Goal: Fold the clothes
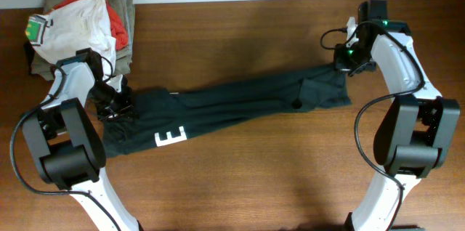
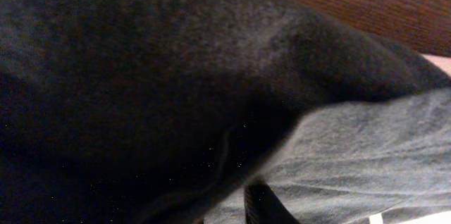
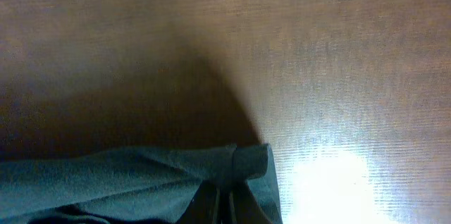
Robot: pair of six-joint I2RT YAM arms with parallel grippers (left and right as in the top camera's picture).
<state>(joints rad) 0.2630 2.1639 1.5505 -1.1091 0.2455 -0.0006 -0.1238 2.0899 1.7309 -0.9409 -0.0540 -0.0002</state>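
The clothes (image 1: pixel 240 104) are one black shirt with a white "E" (image 1: pixel 169 137), pulled out in a long band across the wooden table (image 1: pixel 240 35). My left gripper (image 1: pixel 116 106) sits on the bunched left end. In the left wrist view dark fabric (image 2: pixel 141 76) fills much of the frame and hides the jaws except one fingertip (image 2: pixel 262 206). My right gripper (image 1: pixel 347 62) is at the shirt's far right end. In the right wrist view its fingers (image 3: pixel 243 206) are pressed together on the shirt's folded edge (image 3: pixel 250 162).
A pile of folded garments lies at the back left corner: a white one with a green tag (image 1: pixel 73 27), a red one (image 1: pixel 120 31) and an olive-grey one (image 1: pixel 127 6). Both arm bases stand at the front, left (image 1: pixel 65 151) and right (image 1: pixel 410 144).
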